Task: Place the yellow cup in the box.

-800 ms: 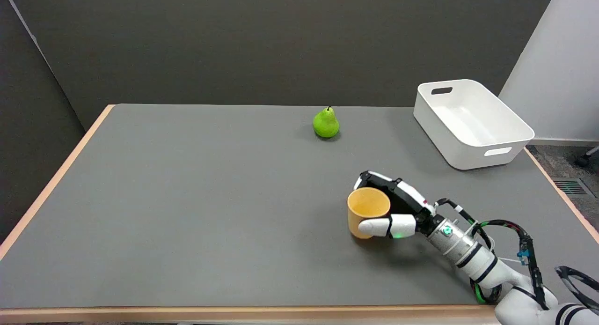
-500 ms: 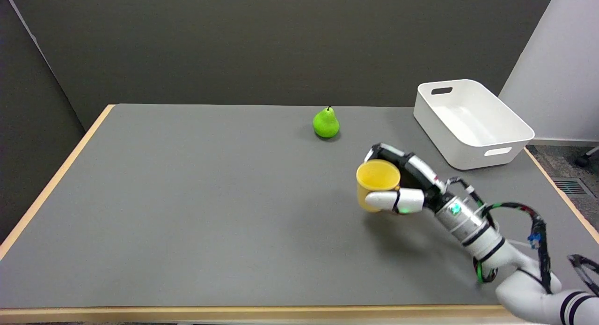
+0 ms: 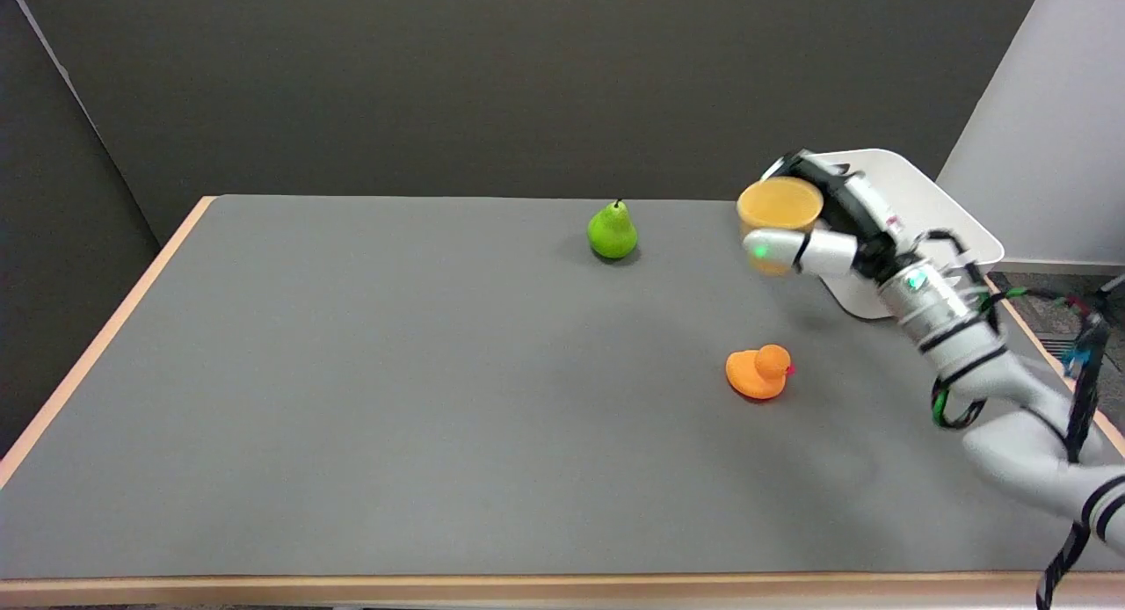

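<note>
My right hand [image 3: 822, 219] grips the yellow cup [image 3: 779, 210] and holds it upright in the air, its mouth facing up. The cup hangs just left of the white box [image 3: 954, 214] at the table's far right corner, level with the box's near-left wall. My hand and forearm cover part of the box; its right rim, part of its back and much of its inside show.
A green pear [image 3: 612, 231] stands at the back of the grey table [image 3: 395, 373], left of the cup. An orange toy duck [image 3: 758, 372] sits on the table below my hand. The table's right edge runs close past the box.
My right hand has lifted the cup off the table and carried it up and to the right, toward the box. The orange duck, hidden before, now shows just right of where the cup stood.
</note>
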Motion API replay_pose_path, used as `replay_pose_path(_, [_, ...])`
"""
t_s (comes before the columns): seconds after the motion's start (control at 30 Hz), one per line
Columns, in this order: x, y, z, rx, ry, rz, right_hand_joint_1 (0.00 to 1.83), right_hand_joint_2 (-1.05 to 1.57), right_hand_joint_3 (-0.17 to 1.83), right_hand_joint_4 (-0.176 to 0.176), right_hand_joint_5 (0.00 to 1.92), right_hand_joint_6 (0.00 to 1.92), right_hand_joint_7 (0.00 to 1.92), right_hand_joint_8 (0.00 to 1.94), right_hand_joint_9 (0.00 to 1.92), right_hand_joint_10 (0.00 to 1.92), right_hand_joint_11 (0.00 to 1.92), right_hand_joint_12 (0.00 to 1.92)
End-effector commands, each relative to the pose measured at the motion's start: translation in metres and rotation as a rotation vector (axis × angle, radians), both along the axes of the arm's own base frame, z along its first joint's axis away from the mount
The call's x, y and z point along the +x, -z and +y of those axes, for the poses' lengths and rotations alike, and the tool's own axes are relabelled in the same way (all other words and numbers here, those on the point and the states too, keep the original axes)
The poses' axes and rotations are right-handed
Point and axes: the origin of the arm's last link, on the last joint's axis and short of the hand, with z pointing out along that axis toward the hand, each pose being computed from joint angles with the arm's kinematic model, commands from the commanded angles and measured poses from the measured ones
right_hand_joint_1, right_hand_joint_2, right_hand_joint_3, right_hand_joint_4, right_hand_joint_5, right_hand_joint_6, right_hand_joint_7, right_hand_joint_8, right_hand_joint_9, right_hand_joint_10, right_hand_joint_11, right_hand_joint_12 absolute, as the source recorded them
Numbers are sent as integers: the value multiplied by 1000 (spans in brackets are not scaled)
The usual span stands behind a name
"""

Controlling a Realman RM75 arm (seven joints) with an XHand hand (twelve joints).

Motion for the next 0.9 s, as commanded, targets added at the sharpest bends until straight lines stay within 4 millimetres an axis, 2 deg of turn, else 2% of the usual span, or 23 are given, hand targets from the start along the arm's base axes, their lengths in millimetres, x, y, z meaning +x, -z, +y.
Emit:
replay_pose_path(0.03, [56,-137,-39,-482,57,10,1308,1373,-82,-176,397,1583,680,1628,646,1718,258,1921])
replay_pose_path(0.17, [60,-147,-52,-517,66,-9,1305,1372,-83,-176,395,1586,676,1627,644,1722,256,1903])
replay_pose_path(0.37, [52,-162,-60,-587,121,13,1309,1376,-91,-176,392,1609,678,1635,637,1737,256,1897])
replay_pose_path(0.5, [30,-167,-61,-616,202,9,1305,1395,-118,-176,382,1630,667,1654,621,1754,243,1921])
replay_pose_path(0.7, [-20,-164,-49,-641,338,-11,1306,1392,-122,-176,391,1628,676,1638,624,1737,267,1921])
replay_pose_path(0.9, [-39,-159,-42,-638,380,-9,1304,1395,-123,-176,388,1633,671,1643,619,1741,266,1921])
